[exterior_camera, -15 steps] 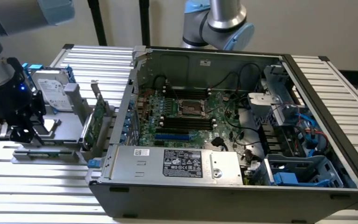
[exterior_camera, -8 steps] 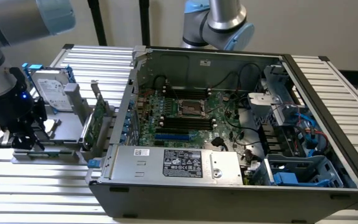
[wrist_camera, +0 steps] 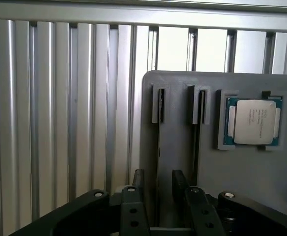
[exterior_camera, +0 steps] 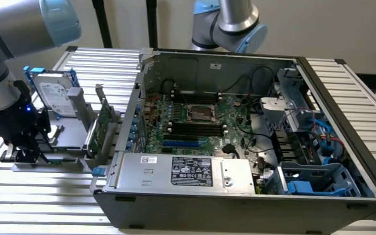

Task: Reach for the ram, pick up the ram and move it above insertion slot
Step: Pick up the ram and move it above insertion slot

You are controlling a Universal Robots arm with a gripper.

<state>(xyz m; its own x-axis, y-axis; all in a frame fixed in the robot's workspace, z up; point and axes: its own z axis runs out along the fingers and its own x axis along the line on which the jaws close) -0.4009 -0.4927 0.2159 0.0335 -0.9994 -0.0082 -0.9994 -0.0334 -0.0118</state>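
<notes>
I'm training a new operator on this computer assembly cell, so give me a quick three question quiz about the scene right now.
1. True or false: the pincer is inside the computer case.
2. What lies in the grey tray's square recess? A) processor chip B) screwdriver C) battery
3. Fill in: the pincer's jaws stand ____.
Key: 1 false; 2 A; 3 open.

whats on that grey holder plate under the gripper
On the grey holder plate, a silver-topped processor chip sits in a recess beside two narrow slots. The open gripper covers the plate's near end, so what lies there is hidden.
</notes>
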